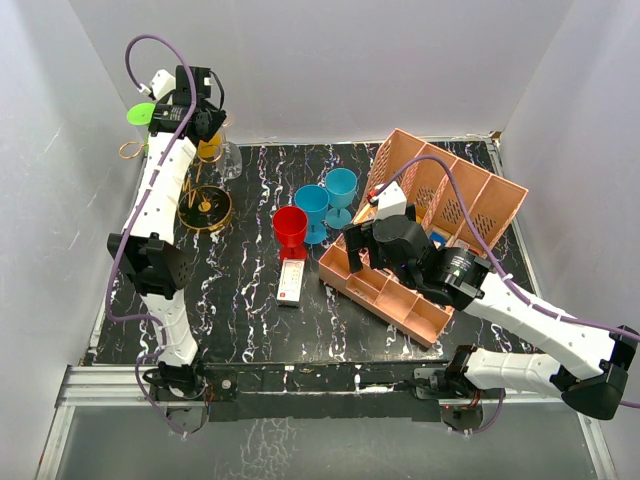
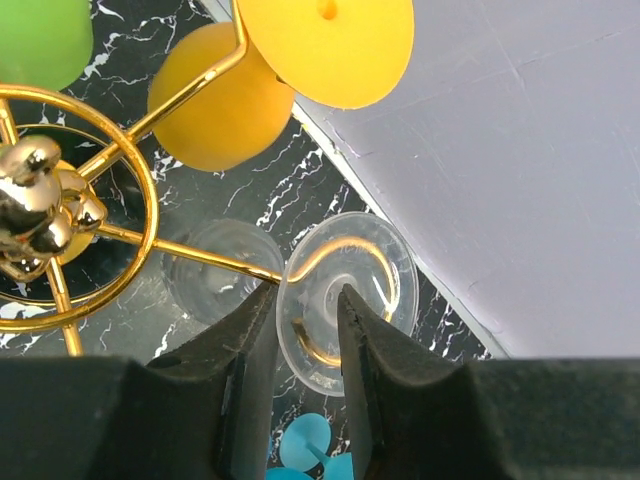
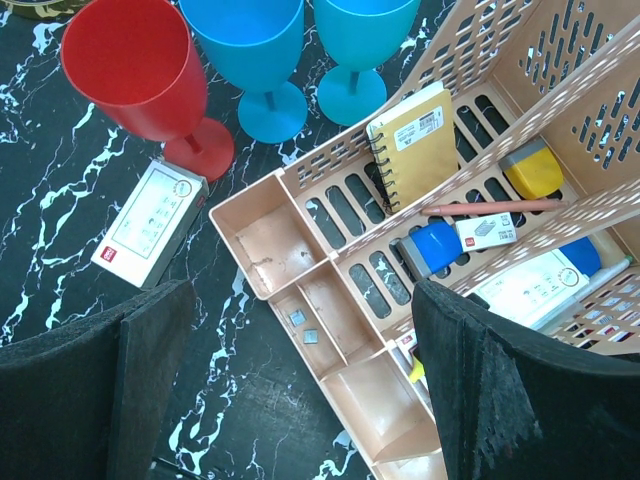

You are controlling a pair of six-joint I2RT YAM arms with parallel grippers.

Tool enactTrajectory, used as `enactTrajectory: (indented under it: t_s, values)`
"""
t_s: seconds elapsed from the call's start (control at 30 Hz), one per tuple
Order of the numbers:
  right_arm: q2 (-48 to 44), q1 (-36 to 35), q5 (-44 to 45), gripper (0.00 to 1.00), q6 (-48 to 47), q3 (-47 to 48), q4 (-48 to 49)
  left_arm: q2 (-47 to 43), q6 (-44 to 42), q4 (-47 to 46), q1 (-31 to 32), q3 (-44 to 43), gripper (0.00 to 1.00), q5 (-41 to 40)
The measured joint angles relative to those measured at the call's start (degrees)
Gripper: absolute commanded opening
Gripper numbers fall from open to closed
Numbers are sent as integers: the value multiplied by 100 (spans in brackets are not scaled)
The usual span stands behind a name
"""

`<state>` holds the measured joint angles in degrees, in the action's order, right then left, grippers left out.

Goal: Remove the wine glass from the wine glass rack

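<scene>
The gold wire wine glass rack (image 1: 205,208) stands at the far left of the table; its hub and loop arms fill the left wrist view (image 2: 60,210). A clear wine glass (image 2: 392,262) hangs upside down with its foot in a curled loop arm. It shows faintly in the top view (image 1: 230,158). My left gripper (image 2: 305,300) is up at the rack top (image 1: 207,125). Its jaws are nearly closed at the edge of the clear foot, with the rim between them. A yellow glass (image 2: 225,100) and a green glass (image 2: 40,40) also hang on the rack. My right gripper (image 3: 300,330) is open and empty.
A red glass (image 1: 291,228) and two blue glasses (image 1: 312,205) (image 1: 341,188) stand mid-table, with a small white box (image 1: 292,281) lying in front of them. A pink slotted organizer (image 1: 500,200) with stationery lies at the right under my right arm. White walls enclose the table.
</scene>
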<state>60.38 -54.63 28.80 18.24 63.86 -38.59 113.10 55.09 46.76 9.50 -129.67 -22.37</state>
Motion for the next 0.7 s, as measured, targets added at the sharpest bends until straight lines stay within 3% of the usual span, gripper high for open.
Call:
enactTrajectory:
  t_s: [0.37, 0.7]
  values:
    - [0, 0, 20, 99, -17, 0, 24, -9, -63, -57, 0, -9, 8, -11]
    - [-2, 0, 20, 99, -15, 0, 24, -205, -173, -162, -52, 133, 0, -13]
